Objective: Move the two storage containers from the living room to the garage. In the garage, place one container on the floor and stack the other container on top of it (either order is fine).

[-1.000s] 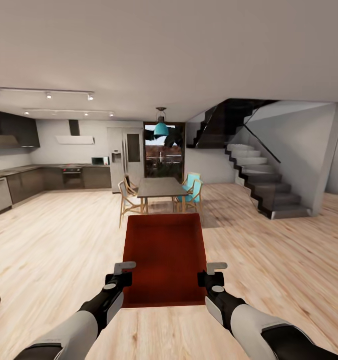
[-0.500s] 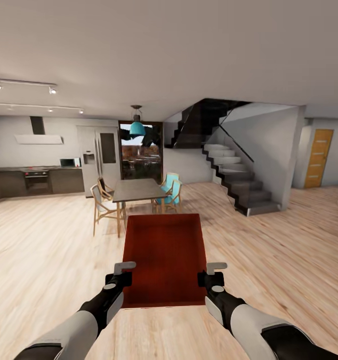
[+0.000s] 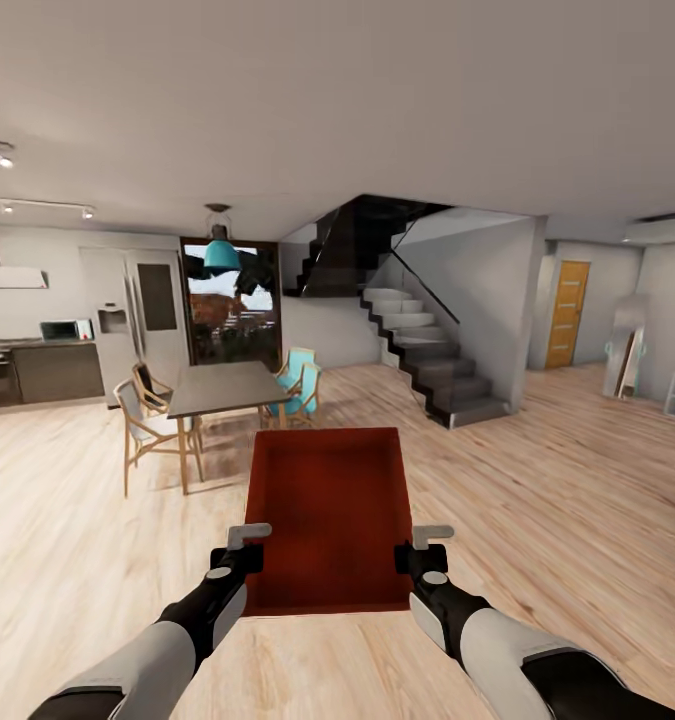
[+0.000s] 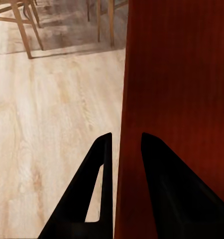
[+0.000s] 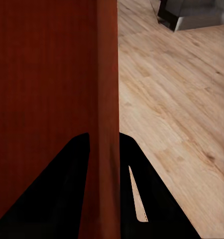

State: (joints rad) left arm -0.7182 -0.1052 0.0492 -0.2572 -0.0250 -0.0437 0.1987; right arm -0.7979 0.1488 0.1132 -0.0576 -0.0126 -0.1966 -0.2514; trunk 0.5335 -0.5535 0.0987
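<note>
The bin (image 3: 327, 520) is carried in front of the robot above the wood floor (image 3: 537, 480), its long axis pointing straight ahead, with the left gripper (image 3: 239, 548) pinching its left wall and the right gripper (image 3: 420, 548) its right wall. In both wrist views one finger sits inside the wall and one outside, closed down on it. An orange door (image 3: 567, 313) shows far off ahead and to the right, beyond the stairs (image 3: 427, 350), so the carry probably bears right, with the dining desk (image 3: 222, 385) to the left.
</note>
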